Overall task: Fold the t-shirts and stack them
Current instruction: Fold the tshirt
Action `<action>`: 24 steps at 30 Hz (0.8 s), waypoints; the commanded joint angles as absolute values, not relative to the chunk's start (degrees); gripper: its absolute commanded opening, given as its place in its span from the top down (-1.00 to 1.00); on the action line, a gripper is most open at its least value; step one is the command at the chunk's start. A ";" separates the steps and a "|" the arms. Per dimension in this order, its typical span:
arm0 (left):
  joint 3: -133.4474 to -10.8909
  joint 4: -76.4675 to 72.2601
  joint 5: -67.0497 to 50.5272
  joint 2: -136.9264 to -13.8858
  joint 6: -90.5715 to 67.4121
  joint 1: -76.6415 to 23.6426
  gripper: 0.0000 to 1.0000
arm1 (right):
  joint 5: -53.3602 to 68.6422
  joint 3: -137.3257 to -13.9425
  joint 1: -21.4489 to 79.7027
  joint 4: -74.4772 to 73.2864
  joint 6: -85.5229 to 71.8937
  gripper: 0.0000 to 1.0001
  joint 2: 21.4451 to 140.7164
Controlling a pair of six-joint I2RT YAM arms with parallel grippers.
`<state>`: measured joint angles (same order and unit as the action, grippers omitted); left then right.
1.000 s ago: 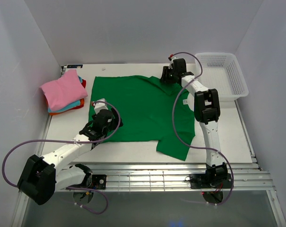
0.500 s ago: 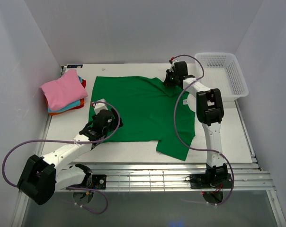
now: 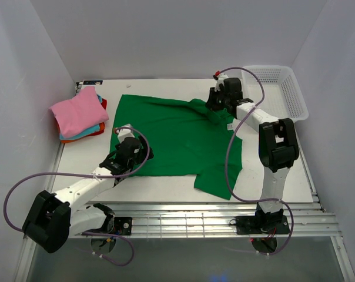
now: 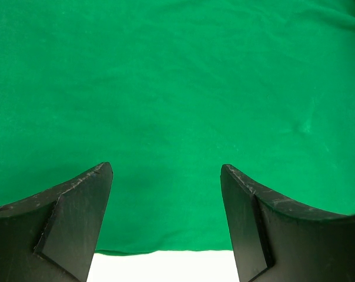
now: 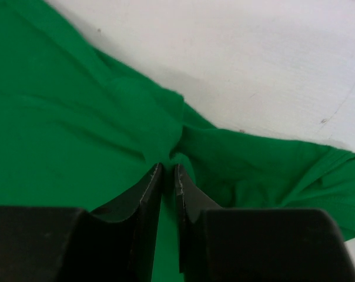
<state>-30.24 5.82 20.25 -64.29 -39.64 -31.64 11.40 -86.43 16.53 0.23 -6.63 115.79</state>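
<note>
The green t-shirt [image 3: 171, 135] lies open, not yet folded, near three stacked folded shirts [image 3: 77, 114]; the right gripper [image 5: 167, 168] pinches its far edge, the left gripper [image 4: 166, 176] hangs spread above its hem.

We're over a white table [image 3: 166, 189], and the green t-shirt [image 3: 171, 138] lies spread across its middle, bunched at its far right corner. At the far left we've got a stack of folded shirts [image 3: 77, 114], pink on top and orange-red underneath. At the far right corner sits a white mesh basket [image 3: 300, 97].
</note>
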 commanded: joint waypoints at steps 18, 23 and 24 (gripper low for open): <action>-29.88 2.11 18.90 -67.67 -39.64 -31.82 -0.69 | 13.98 -65.83 18.19 2.10 -3.77 0.42 101.08; -29.53 2.02 18.81 -67.76 -39.73 -31.82 -0.69 | 12.40 -66.62 18.19 2.47 -5.18 0.22 102.48; -29.53 2.02 18.81 -67.76 -39.73 -31.82 -0.69 | 12.04 -67.32 18.28 1.59 -5.45 0.14 103.79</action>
